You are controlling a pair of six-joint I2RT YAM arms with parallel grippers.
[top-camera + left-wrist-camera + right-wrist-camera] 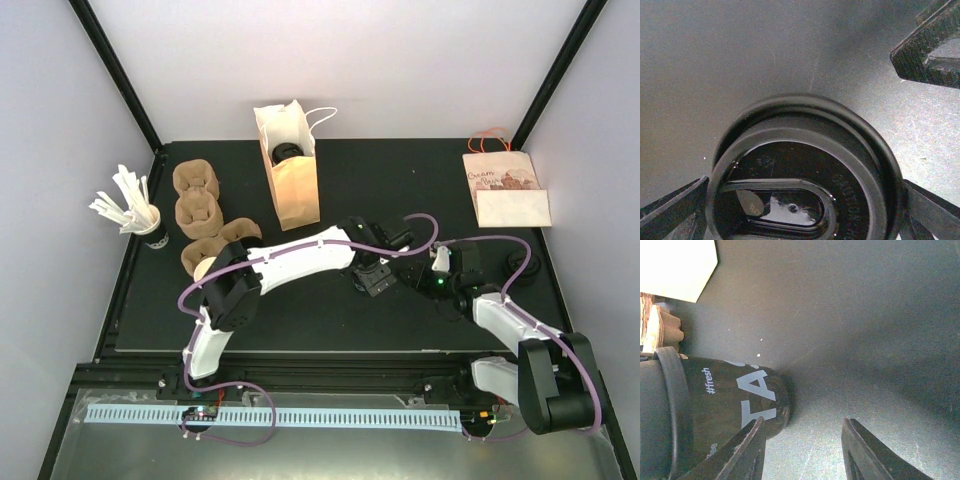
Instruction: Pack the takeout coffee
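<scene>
Reaching across the black mat (330, 325), I am holding my left gripper (372, 278) straight above a black paper takeout coffee cup (730, 395) with a black plastic sip lid (860, 150). The cup is standing upright a little right of the mat's middle, closer to the near edge than the back one. My left fingers (675, 210) are standing wide on the 2 sides of the lid, right at its rim. I cannot tell whether they are pressing on the cup or have let go of it.

My right gripper (802, 421) is sitting low just beside the cup on its right. Its jaws are parted with only bare mat between them, so it is grasping nothing.

A tan paper bag with white handles (293, 185) is standing at the mat's back edge, left of centre, with 1 more black lidded cup (288, 152) inside. Brown pulp cup carriers (197, 212) are lying along the left edge, and a flat printed paper bag (505, 190) is lying at the back right corner.
</scene>
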